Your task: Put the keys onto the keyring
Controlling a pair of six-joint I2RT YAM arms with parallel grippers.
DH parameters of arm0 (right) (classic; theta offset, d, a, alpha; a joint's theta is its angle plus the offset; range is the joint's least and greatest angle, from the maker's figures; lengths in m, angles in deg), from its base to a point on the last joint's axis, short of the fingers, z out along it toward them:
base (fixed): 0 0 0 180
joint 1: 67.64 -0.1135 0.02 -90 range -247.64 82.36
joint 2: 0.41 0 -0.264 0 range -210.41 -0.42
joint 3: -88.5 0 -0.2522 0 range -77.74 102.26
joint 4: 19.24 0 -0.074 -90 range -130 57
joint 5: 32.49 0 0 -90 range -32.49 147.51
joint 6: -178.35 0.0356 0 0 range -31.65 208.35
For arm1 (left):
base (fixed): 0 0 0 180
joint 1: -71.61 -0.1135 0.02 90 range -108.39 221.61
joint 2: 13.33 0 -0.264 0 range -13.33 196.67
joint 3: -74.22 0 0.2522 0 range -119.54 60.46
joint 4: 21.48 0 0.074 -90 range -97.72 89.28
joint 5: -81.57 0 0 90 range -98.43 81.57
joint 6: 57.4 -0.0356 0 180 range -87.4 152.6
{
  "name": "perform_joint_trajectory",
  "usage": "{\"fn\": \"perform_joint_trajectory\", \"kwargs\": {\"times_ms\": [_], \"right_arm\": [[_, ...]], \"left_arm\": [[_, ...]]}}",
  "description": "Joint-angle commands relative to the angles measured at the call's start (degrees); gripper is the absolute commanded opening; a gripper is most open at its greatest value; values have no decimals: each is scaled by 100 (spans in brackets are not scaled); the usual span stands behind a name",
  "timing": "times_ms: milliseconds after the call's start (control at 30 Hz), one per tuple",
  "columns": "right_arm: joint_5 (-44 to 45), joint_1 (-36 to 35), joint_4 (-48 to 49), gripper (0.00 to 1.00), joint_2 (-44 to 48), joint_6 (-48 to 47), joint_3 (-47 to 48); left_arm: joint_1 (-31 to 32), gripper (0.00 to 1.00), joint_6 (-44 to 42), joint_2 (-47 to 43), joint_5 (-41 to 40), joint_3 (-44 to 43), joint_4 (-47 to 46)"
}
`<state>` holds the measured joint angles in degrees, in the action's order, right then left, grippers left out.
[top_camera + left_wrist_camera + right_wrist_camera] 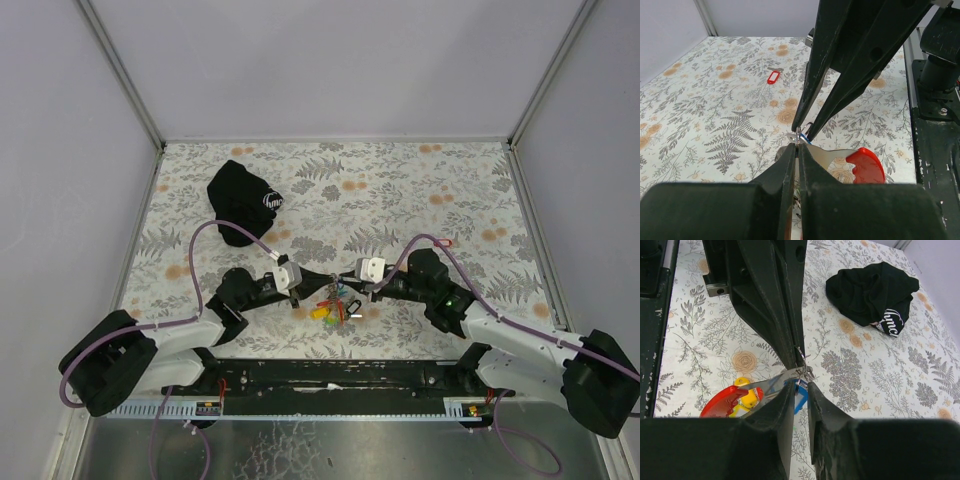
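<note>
The shut left jaws hold the keyring (803, 371) above the tabletop (400, 180), keys (333, 305) hanging below. The right jaws stand narrow around a blue tag (799, 395); we cannot confirm grip. Uneven pull may spill the keys.

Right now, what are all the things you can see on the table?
keys: one bunch, yellow, green, orange and blue tags, middle of the near edge, under the grippers.
loose key: one, red tag, lying alone, apart from the bunch.
keyring: one, silver, between the two grippers' tips.
red-and-metal piece: one, by the bunch; cannot tell what it is.
pouch: one, black with a white logo, far left.
table cover: one, white with grey leaves and orange flowers.
left gripper: one, black, shut, pinching the keyring.
right gripper: one, black, tips at the keyring.
</note>
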<state>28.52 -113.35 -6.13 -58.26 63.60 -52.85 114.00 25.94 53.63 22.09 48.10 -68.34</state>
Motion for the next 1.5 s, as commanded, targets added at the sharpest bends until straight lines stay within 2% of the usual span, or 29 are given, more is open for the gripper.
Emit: {"fn": "perform_joint_trajectory", "kwargs": {"times_ms": [0,233,467,700,900,1000,1133,1300,1467], "right_arm": [[34,-56,286,20,-59,18,108],[21,-67,153,0,-96,-83,190],[306,-367,-334,0,-179,-316,470],[963,-873,-596,0,-335,-684,710],[1308,-959,-669,0,-250,-839,730],[1493,-957,-858,0,-77,-1083,765],[1627,-957,-1120,0,20,-1383,881],[1667,-957,-1321,0,61,-1637,1002],[1648,-961,-1463,0,101,-1796,1076]], "left_arm": [[26,0,94,-3,-105,60,-725],[29,0,300,57,-244,155,-1103],[113,0,527,59,-642,285,-1657],[398,0,814,294,-1481,408,-2365],[465,1,973,394,-1669,546,-2741],[455,13,980,233,-1715,562,-2436],[450,27,853,-108,-1488,398,-1420],[402,33,704,-543,-1307,137,-254],[332,35,460,-904,-1156,-74,815]]}}
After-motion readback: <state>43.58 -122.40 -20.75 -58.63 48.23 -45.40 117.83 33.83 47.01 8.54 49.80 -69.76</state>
